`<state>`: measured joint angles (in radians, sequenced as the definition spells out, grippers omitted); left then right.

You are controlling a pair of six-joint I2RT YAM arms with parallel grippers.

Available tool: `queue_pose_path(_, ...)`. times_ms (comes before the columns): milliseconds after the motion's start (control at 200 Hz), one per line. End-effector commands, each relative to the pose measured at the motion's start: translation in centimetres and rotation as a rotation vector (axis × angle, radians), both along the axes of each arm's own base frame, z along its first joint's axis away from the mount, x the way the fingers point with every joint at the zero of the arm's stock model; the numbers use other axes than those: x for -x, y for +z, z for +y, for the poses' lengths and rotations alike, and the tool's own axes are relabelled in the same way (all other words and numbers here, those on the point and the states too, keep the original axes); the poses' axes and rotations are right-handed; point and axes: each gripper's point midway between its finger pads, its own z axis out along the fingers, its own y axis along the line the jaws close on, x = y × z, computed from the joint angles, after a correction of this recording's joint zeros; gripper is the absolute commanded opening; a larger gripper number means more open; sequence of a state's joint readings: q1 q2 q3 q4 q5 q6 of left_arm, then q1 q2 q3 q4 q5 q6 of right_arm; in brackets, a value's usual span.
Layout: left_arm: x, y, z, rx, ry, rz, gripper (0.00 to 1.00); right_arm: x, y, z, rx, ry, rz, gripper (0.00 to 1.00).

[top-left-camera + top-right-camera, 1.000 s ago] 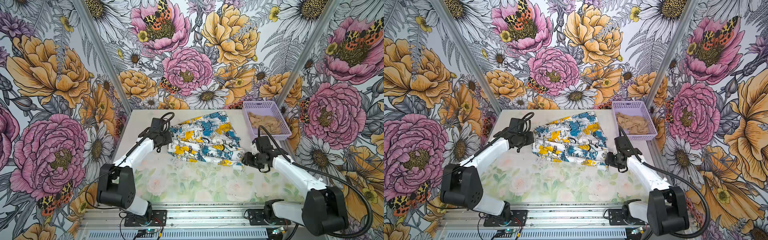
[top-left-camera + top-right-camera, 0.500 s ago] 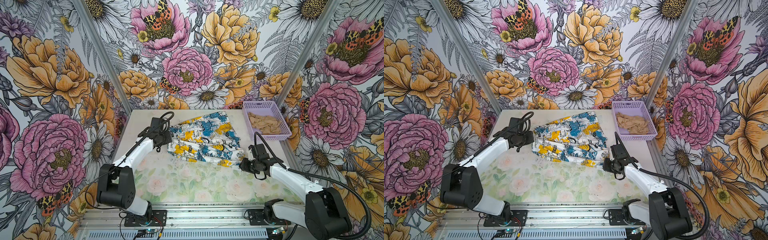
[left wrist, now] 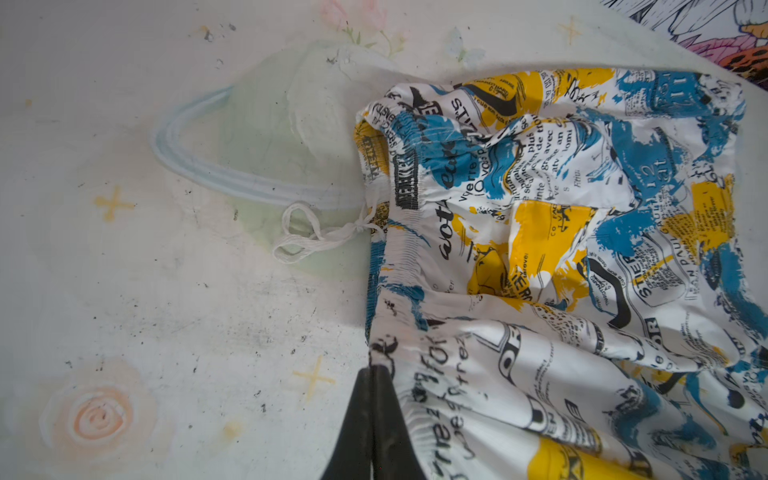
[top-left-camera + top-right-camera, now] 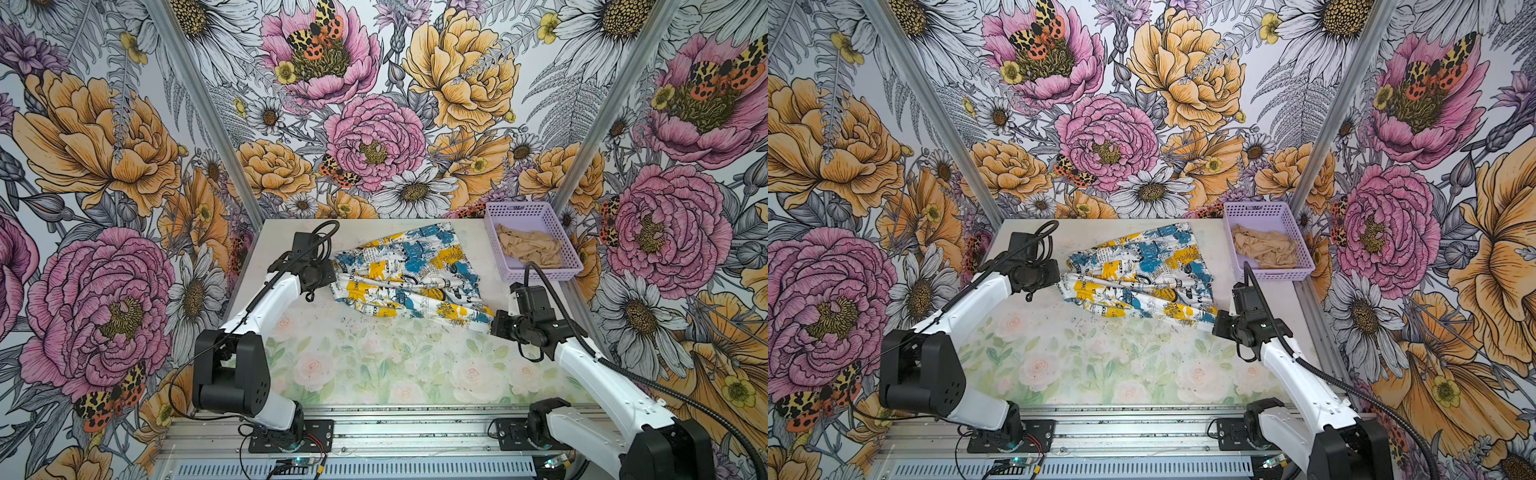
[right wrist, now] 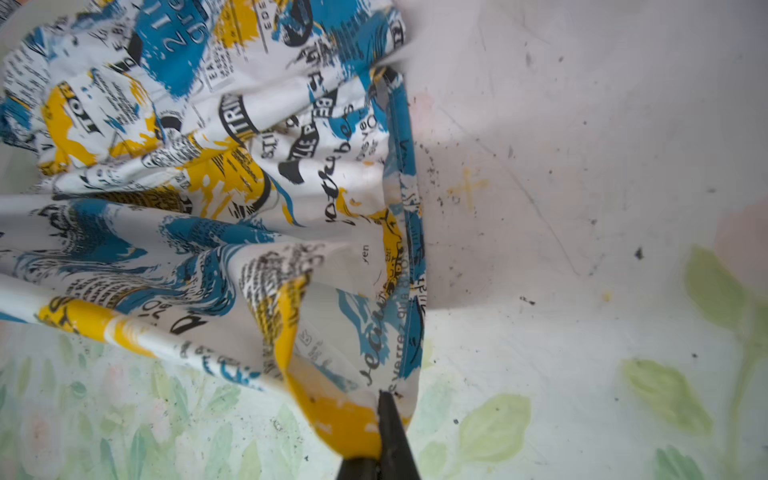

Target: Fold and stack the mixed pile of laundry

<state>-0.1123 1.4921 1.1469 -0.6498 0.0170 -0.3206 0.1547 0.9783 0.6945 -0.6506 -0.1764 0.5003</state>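
1. Since a second ago, the right gripper [image 5: 384, 401] has been closed tight on the near right corner of the printed garment [image 4: 411, 274].
2. That garment's left edge is pinched by the closed left gripper [image 3: 372, 374].
3. The printed garment is spread out on the far middle of the table [image 4: 374, 365].
4. The tan garment [image 4: 528, 249] is bunched up inside the basket [image 4: 540, 277] at the far right.

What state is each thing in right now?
printed garment: spread on the table, wrinkled, unfolded.
tan garment: crumpled inside the basket.
basket: upright, far right corner.
left pincer: shut on printed garment's waistband.
right pincer: shut on its hem corner.
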Motion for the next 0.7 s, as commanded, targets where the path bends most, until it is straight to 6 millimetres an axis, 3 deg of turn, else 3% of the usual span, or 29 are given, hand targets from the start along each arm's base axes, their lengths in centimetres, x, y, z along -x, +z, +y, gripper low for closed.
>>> queue_pose_path(0,0.4,3.1,0.6,-0.009,-0.006,-0.06,0.0,0.5,3.1,-0.4,-0.003,0.001,-0.038,0.0)
queue_pose_path(150,1.7,2.6,-0.3,0.019,-0.024,-0.044,0.0,0.8,3.0,-0.2,-0.03,0.018,-0.015,0.0)
queue_pose_path(250,1.3,2.5,-1.3,0.016,-0.05,-0.041,0.0,0.5,2.0,-0.4,-0.011,0.023,0.009,0.0)
queue_pose_path(385,-1.8,2.3,-3.4,0.001,-0.106,-0.059,0.0,-1.3,1.0,-0.5,0.011,0.033,0.038,0.0)
queue_pose_path(605,-7.0,-0.3,-5.9,0.003,-0.164,-0.063,0.0,-4.3,-0.2,-1.0,0.018,0.015,0.076,0.0)
queue_pose_path(625,-7.2,-0.4,-5.9,0.006,-0.164,-0.067,0.07,-4.5,-0.3,-1.1,0.019,0.013,0.079,0.0)
queue_pose_path(696,-7.5,-0.4,-5.4,0.007,-0.165,-0.087,0.54,-4.8,-0.5,-1.2,0.015,0.013,0.091,0.0)
